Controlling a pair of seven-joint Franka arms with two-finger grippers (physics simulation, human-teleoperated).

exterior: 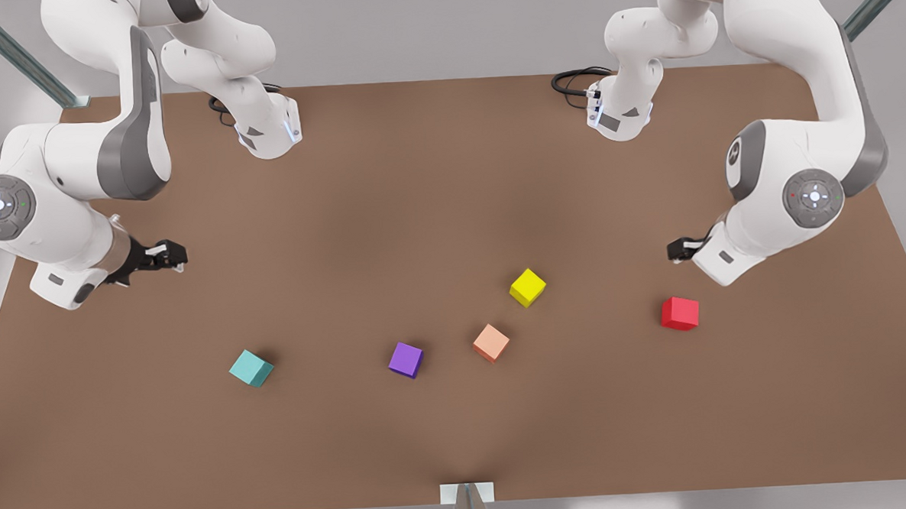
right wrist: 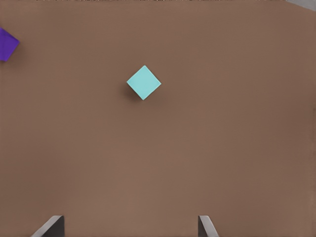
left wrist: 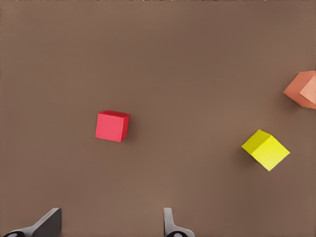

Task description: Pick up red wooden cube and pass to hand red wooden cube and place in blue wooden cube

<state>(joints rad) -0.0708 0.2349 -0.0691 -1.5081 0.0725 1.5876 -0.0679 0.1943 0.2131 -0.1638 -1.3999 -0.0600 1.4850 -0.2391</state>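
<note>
The red wooden cube rests on the brown table at the front view's right. My left gripper hovers just behind it, above the table, open and holding nothing. The blue wooden cube, teal in colour, lies at the front view's left. Farther back on that side is my right gripper, open and holding nothing, well clear of the teal cube.
Between the two task cubes lie a purple cube, a salmon-orange cube and a yellow cube. Both arm bases stand at the table's far edge.
</note>
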